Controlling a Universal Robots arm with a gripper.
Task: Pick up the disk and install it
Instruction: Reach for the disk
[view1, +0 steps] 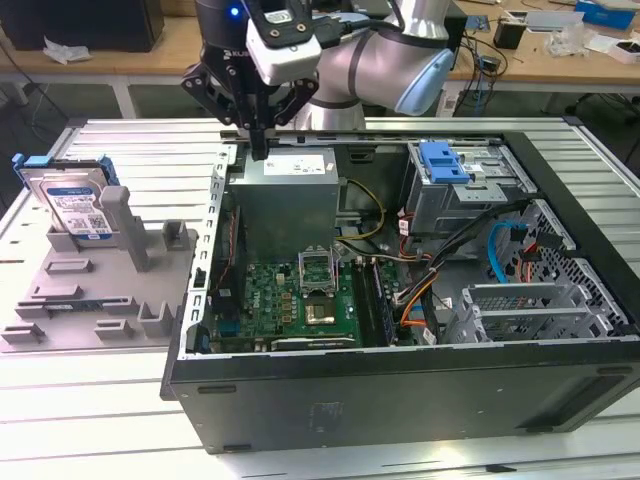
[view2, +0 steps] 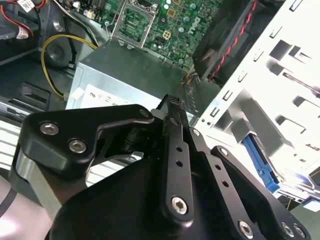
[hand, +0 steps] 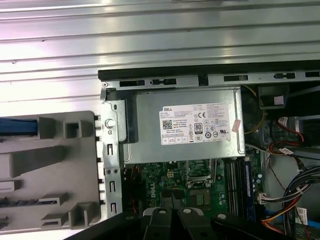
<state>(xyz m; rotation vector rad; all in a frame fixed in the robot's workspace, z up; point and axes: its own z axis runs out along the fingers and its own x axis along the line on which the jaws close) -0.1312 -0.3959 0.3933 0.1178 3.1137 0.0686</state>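
Exterior view: the disk (view1: 75, 203) stands in a gray fixture (view1: 100, 300) at the exterior view's left edge, ungrasped. Upper centre, the gripper (view1: 260, 148), fingers closed empty, hangs over the power supply (view1: 290, 200). Pickup likely pending; it needs parted fingers.

Disk (view1: 72, 203): flat rectangular silver hard drive with a white-and-blue label on its visible face, clipped in a blue plastic carrier frame. It stands on edge, leaning back slightly, on the grey fixture (view1: 60, 300) at the exterior view's left. It sits outside the open computer case (view1: 400, 400), not yet installed.
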